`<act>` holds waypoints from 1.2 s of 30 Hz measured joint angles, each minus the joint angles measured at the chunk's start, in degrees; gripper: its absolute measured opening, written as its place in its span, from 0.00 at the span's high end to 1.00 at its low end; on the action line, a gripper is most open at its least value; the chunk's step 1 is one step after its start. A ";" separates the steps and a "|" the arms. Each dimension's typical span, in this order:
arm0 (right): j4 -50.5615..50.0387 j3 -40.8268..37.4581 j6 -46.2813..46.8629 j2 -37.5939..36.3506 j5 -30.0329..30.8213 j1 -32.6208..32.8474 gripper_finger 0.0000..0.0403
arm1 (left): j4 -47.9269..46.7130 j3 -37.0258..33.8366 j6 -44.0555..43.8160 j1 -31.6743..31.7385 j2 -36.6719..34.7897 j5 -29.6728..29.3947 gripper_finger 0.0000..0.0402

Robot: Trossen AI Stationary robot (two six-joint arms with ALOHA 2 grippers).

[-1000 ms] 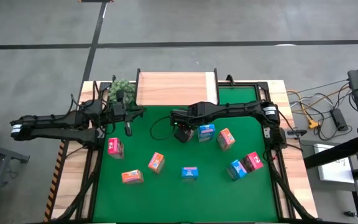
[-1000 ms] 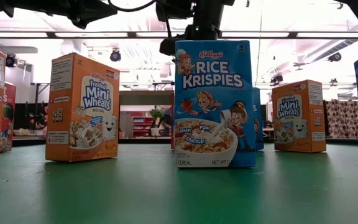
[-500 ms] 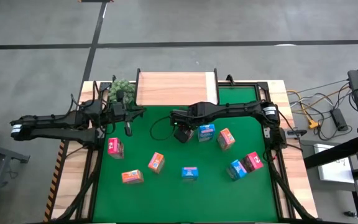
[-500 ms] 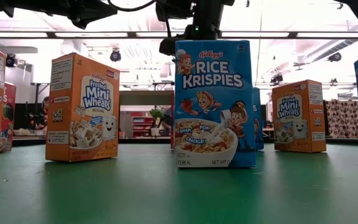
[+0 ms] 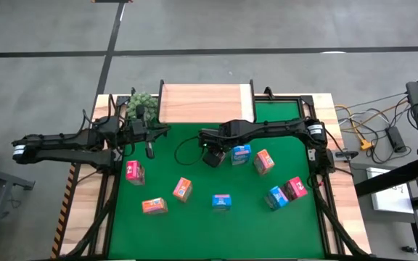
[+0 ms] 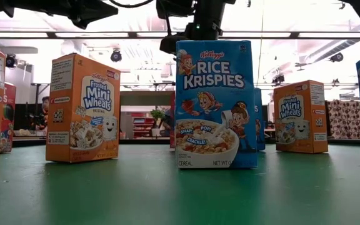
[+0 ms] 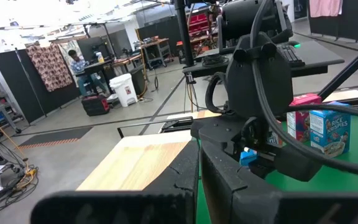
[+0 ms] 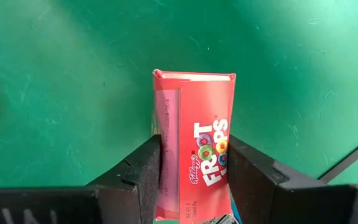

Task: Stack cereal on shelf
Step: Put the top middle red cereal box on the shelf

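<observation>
Glossy printed cardboard cereal (image 6: 216, 103), pale wood shelf (image 5: 205, 101), seemingly matt, scuffed mat (image 5: 194, 159).

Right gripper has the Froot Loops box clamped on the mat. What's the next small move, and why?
Probably lift it toward the shelf. The right gripper has both fingers pressed on the Froot Loops box, still standing on the green mat, and in the high view the shelf board is bare, just beyond that arm.

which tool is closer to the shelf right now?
Left. The left tool sits just off the shelf board's near-left corner, by the plant. The right tool, clamped on a Froot Loops box, hangs farther out over the mat.
</observation>
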 joint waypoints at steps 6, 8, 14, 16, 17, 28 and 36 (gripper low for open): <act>-3.92 4.17 -0.01 -1.15 -0.96 0.00 0.63 | 0.02 0.00 0.00 0.00 0.00 0.02 1.00; -4.89 5.95 -0.14 -1.40 -2.59 -0.02 0.63 | 0.02 0.00 0.00 0.00 0.00 0.00 1.00; -8.25 12.32 -2.05 -1.48 -6.61 0.02 0.63 | 0.05 0.00 0.00 0.00 0.00 0.02 1.00; -8.86 14.53 -2.56 -1.50 -7.58 0.02 0.63 | 0.04 0.00 0.00 -0.02 0.00 0.02 1.00; -9.28 15.73 -2.99 -1.50 -7.57 0.00 0.63 | 0.04 0.00 0.00 -0.02 0.00 0.02 1.00; -9.19 27.10 -12.19 -1.57 1.18 -2.41 0.63 | 0.35 0.00 0.00 0.00 -0.63 0.02 1.00; -4.07 28.26 -21.97 -1.57 2.40 -9.30 0.63 | 0.42 0.02 0.22 0.00 -1.57 0.02 1.00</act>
